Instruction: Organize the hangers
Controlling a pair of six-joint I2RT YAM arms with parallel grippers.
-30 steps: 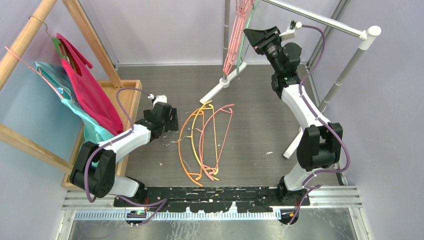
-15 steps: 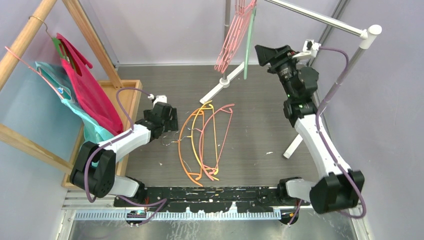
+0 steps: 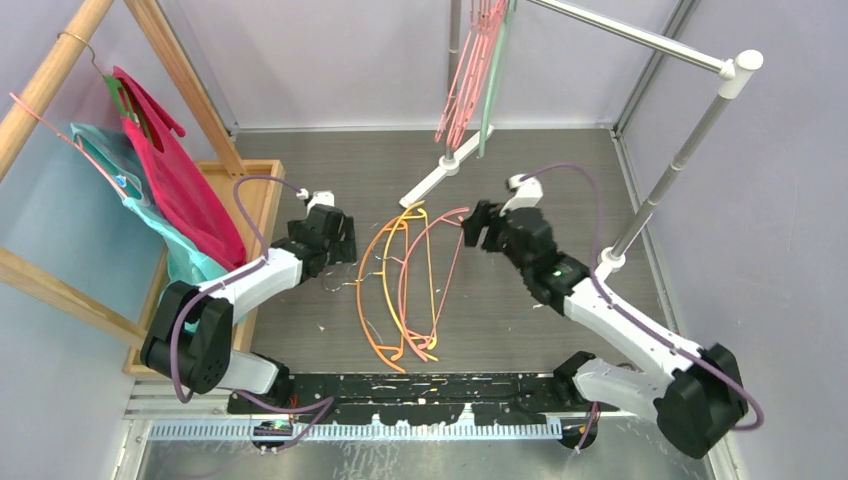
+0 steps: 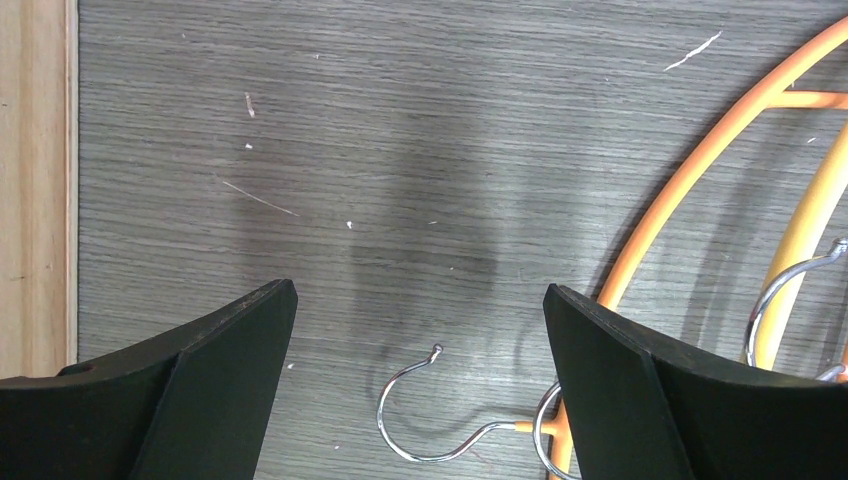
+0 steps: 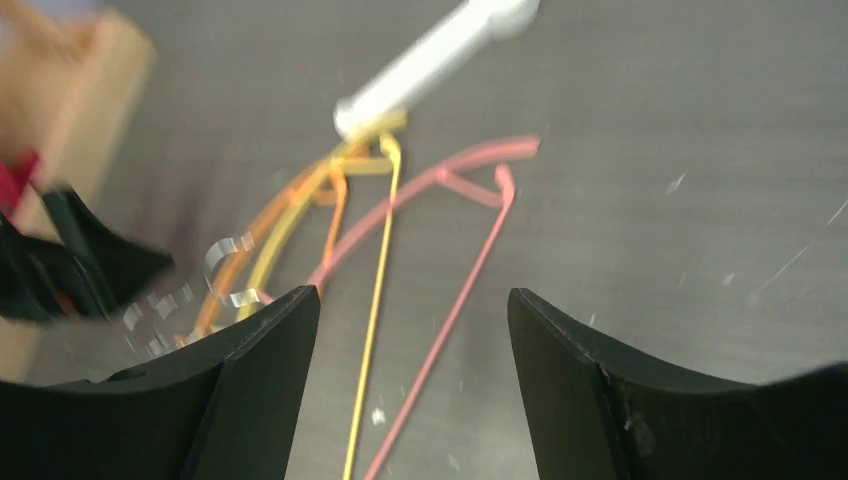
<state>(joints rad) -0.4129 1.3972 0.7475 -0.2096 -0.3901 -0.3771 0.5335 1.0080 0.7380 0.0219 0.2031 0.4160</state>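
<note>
Mid-task, judging by pink hangers (image 3: 462,80) and a pale green hanger (image 3: 487,100) hung on the rail (image 3: 640,38). Swinging the right tool (image 3: 478,228) down, wide and empty, beside the pink hanger (image 5: 471,270) lying with an orange hanger (image 4: 700,178) and a yellow hanger (image 4: 792,255) on the table (image 3: 560,180). Holding the left tool (image 3: 338,243), wide and empty, over a metal hook (image 4: 420,445). Next, probably: pinch one thin bar only, lift clear of the overlap. Below, scuffed grey wood-grain; around, pale lilac walls (image 3: 330,60).
</note>
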